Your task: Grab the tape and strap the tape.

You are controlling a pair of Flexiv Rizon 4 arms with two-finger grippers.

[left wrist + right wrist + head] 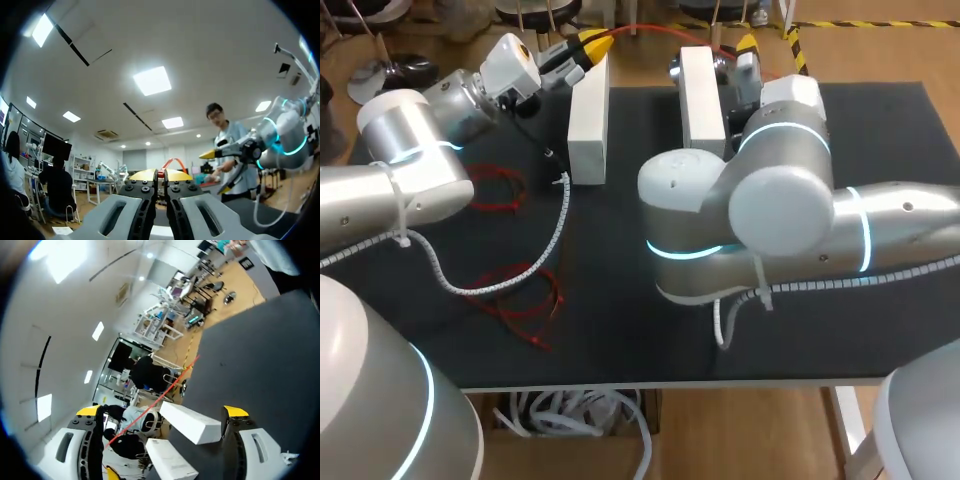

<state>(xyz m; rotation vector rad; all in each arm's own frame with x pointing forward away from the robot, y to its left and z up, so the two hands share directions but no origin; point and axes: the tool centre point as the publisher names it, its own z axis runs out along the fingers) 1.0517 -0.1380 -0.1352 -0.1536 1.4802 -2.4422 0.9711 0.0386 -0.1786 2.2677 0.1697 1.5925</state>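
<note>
Left gripper (160,175) pinches the red tape (175,381); right gripper (161,411) is spread wide. Tape judged thin, light and springy. Best hold: the free span.

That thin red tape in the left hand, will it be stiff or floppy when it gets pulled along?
Probably fairly stiff: the red tape is thin but holds itself up in a smooth curve beyond the left hand rather than hanging down. Likely very light, so it should trail after the hand. It might slip, since only the closed fingertips pinch it.
</note>
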